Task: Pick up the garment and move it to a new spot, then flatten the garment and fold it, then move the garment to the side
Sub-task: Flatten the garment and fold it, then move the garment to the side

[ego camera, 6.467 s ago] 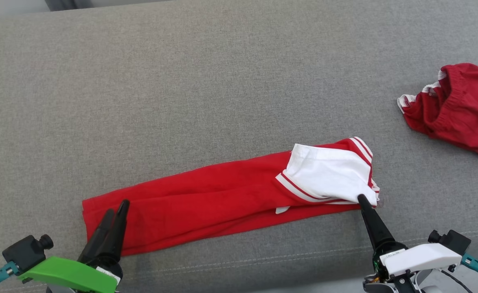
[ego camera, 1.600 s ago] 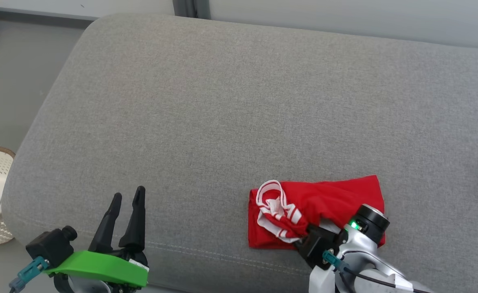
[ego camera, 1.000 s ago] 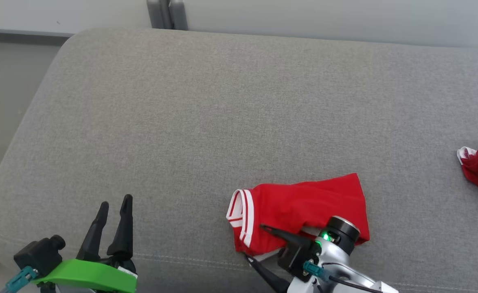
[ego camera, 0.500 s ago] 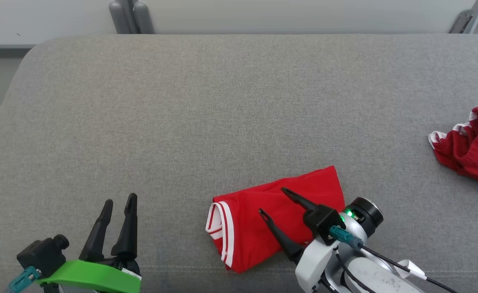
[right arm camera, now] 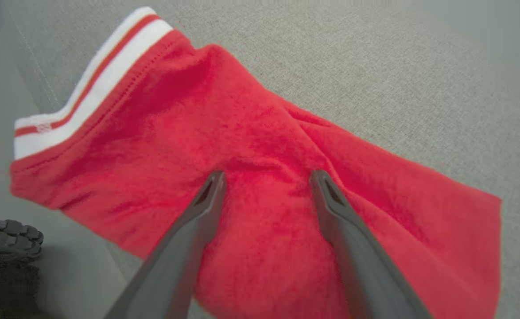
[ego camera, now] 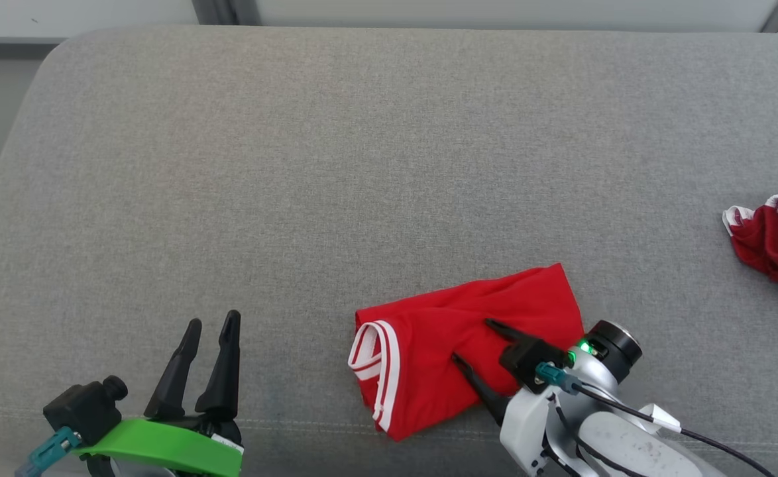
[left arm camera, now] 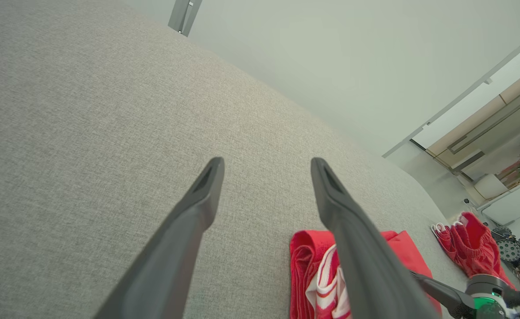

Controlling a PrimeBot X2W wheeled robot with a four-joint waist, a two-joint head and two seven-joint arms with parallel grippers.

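- The garment (ego camera: 456,334) is lying folded into a compact red bundle on the grey sofa cushion (ego camera: 362,165), right of the middle and close to the near edge.
- Its white-striped band is sitting at the left end of the bundle, and the plain red end is pointing far and to the right.
- The right hand (ego camera: 472,340) is reaching in from the near right and hanging over the middle of the garment.
- Its two dark fingers are standing spread apart with nothing pinched between them; in the right wrist view both tips are showing against the red cloth, either side of a shallow crease.
- Whether those tips are pressing on the cloth or hanging just above it, I cannot tell.
- The left hand (ego camera: 213,318) is hovering at the near left, well apart from the garment, fingers pointing away towards the far side.
- It is also standing open and holding nothing, with bare cushion showing between the fingers.
- A second red cloth (ego camera: 777,248) with white trim is lying crumpled at the far right edge of the cushion, well apart from the garment.
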